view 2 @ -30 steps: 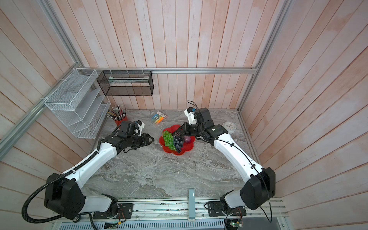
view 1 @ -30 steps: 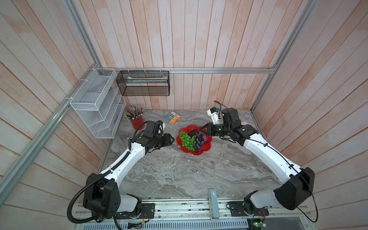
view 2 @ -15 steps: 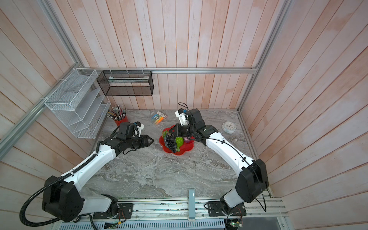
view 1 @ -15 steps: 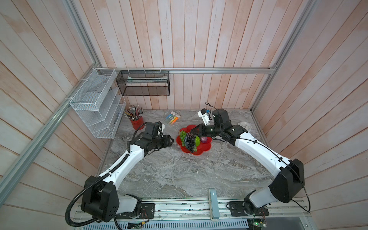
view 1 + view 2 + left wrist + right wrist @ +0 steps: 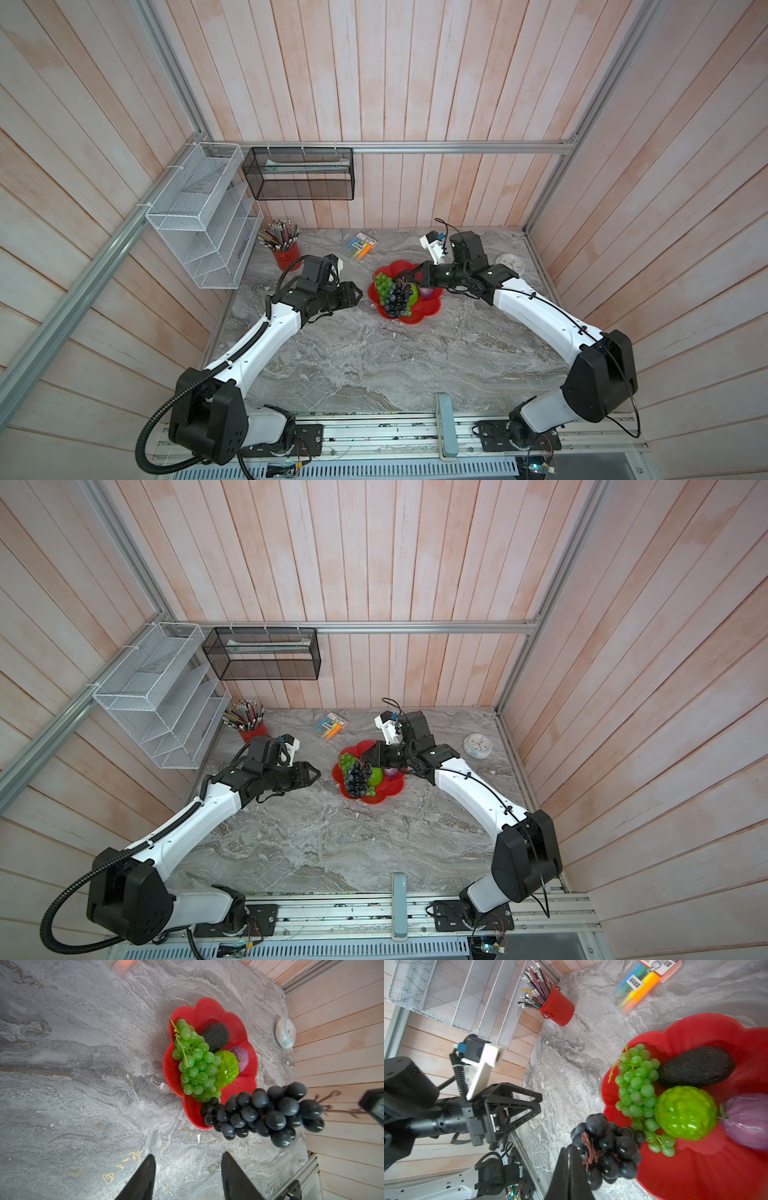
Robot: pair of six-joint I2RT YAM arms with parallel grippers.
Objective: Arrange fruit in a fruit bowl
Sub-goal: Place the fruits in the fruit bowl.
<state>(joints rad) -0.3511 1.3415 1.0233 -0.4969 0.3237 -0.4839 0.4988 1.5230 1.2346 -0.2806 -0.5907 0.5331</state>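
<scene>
Currently, the right gripper (image 5: 570, 1150) is clamped on the stem of the dark grape bunch (image 5: 609, 1147), which hangs below its jaws over the fruit bowl (image 5: 695, 1022) edge, apparently for lowering in, while the left gripper (image 5: 188, 1157), jaws parted and empty, faces the bowl ahead.

Left claw (image 5: 188, 1157): both black fingers stand apart with nothing between them, over bare grey marbled worktop (image 5: 83, 1084). Red scalloped fruit bowl (image 5: 207, 1007) holds the green grape bunch (image 5: 195, 1064), avocado (image 5: 216, 1035), bumpy lime-green fruit (image 5: 226, 1069) and purple fruit (image 5: 242, 1057), packed together. Dark grape bunch (image 5: 266, 1113) overlaps the bowl's rim, brown stem leading off frame; contact with the bowl undetermined. White round clock (image 5: 285, 1032) lies by the wall.
</scene>
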